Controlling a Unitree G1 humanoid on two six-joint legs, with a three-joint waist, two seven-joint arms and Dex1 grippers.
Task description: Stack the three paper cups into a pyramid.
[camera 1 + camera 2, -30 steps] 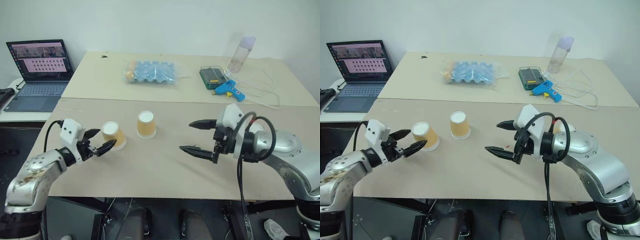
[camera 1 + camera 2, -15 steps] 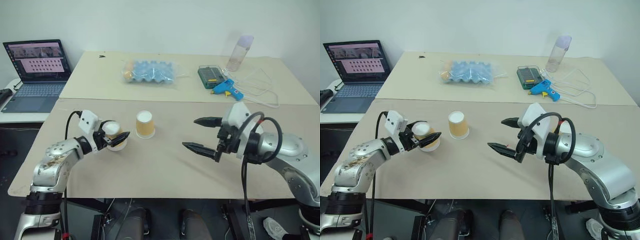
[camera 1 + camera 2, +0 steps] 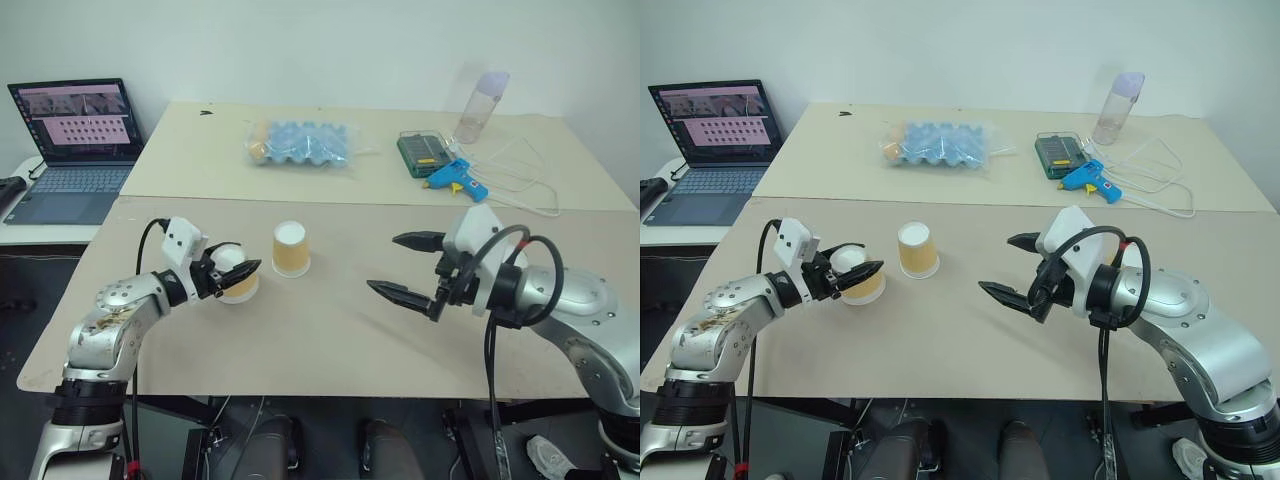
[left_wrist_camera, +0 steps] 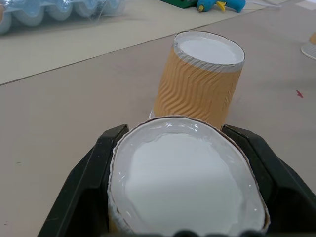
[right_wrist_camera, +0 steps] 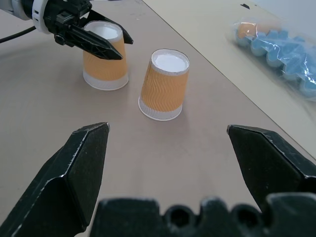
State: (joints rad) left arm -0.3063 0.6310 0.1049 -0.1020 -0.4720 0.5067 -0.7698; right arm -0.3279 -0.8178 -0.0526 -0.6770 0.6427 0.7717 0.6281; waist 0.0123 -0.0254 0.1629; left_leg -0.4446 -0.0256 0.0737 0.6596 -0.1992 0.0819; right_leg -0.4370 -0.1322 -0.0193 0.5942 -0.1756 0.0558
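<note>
The left gripper [image 3: 232,277] is clamped on an upturned paper cup [image 3: 238,272]; the second cup [image 3: 290,249] stands just beside at two o'clock. It should grip gently, set bases close. The right gripper [image 3: 408,266] waits, jaws apart.

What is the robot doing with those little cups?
It is building a cup pyramid and is just getting started. Its left gripper has closed its two black fingers on one upside-down paper cup that stands on the table. A second cup stands upside down right beside it, with nothing stacked on top so far. The right gripper hangs open above the table, holding nothing.
</note>
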